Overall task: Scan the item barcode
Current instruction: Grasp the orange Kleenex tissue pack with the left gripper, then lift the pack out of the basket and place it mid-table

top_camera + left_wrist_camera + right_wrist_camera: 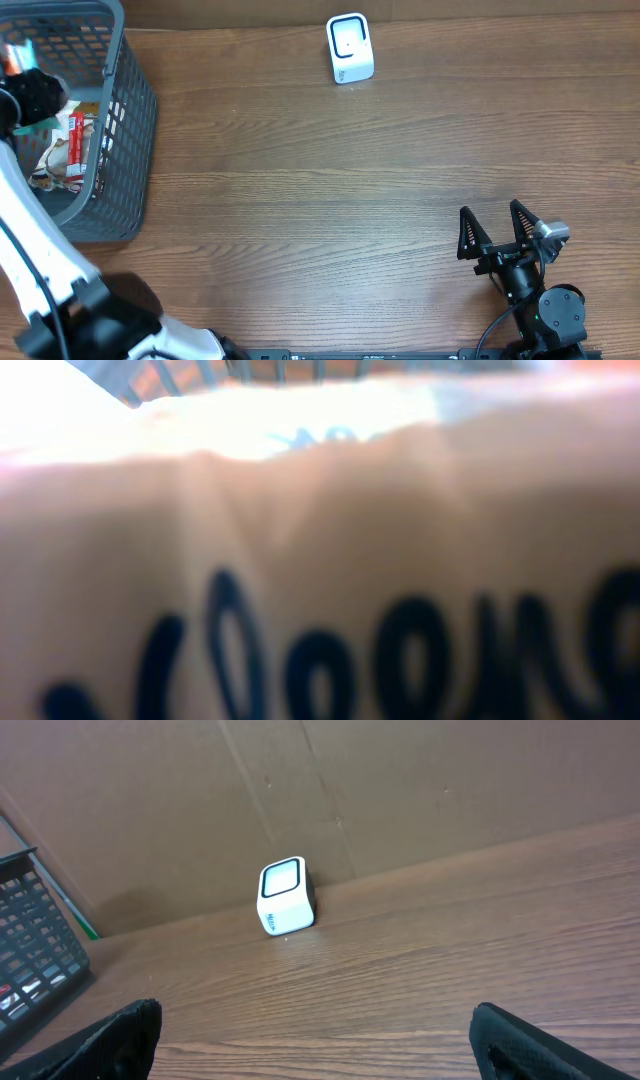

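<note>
Right pincer (497, 232): nearest the robot, at about 5 o'clock on the tabletop (320, 200) in the overhead view. Its jaws are spread wide with nothing between them. Both dark fingertips hang over bare wood and point toward 12 o'clock.

Right wrist view: the two fingertips sit in the lower corners, well apart, with wood grain between them and the white scanner straight ahead.

Left pincer (32, 97): at about 10 o'clock, with the white arm reaching up from 7 o'clock and the black head up above the basket. Its fingers are hidden, so I cannot tell how far they are open or whether they have hold of anything.

Basket (130, 130): grey plastic mesh at the 9 to 10 o'clock edge, standing on the tabletop with packaged goods inside.

Tan package (320, 560): fills the left wrist view, pressed close to the lens and blurred. Large dark lettering runs along its lower part, unreadable. A strip of basket mesh shows above it.

Red-and-white packet (76, 140): lies in the basket below the left arm's head, toward 6 o'clock of it.

Barcode scanner (350, 48): small white box with a dark-rimmed window, upright at 12 o'clock on the far edge, well apart from both arms.

Cardboard wall (400, 790): brown, directly behind the scanner.
</note>
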